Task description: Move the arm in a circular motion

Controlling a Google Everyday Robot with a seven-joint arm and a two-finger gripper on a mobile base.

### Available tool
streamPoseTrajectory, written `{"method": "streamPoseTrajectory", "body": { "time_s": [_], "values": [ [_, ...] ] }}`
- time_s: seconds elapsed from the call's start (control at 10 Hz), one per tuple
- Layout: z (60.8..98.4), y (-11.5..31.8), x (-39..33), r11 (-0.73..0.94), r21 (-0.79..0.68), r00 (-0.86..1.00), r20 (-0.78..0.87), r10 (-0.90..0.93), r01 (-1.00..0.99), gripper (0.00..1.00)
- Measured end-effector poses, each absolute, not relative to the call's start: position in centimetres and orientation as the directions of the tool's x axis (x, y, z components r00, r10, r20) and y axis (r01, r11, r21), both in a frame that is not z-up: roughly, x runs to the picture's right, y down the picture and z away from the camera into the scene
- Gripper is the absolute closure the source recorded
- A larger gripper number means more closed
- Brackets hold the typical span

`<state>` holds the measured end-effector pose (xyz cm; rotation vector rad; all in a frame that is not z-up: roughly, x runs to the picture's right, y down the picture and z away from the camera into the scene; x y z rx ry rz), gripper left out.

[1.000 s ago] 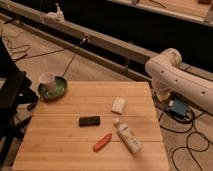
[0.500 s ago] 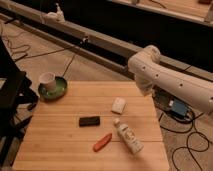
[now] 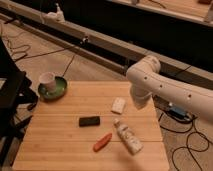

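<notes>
The large glossy white arm with small dark dots reaches in from the right edge. Its bulbous joint hangs over the right rear corner of the wooden table. A short rounded segment points down from the joint, beside a small white block. My gripper does not show; it is hidden past that lower segment or out of view.
On the table are a green plate with a white cup, a black block, a lying white bottle and a red-orange item. A black frame stands at the left. Cables and a blue device lie on the floor at the right.
The arm's joint has swung left from beyond the table's right side to over its right rear corner, and the lower segment now points down. The table items have not moved.
</notes>
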<state>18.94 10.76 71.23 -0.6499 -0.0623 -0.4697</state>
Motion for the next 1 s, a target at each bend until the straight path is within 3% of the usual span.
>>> {"method": "streamPoseTrajectory", "body": {
  "time_s": [0.4, 0.7, 1.0],
  "values": [
    [68.4, 12.3, 24.8, 0.700, -0.623, 0.930, 0.138, -0.340, 0.349, 1.00],
    [70.0, 8.9, 28.8, 0.737, -0.634, 0.964, 0.051, -0.262, 0.233, 1.00],
    [72.5, 4.9, 28.0, 0.736, -0.642, 0.966, 0.026, -0.257, 0.213, 1.00]
  ]
}}
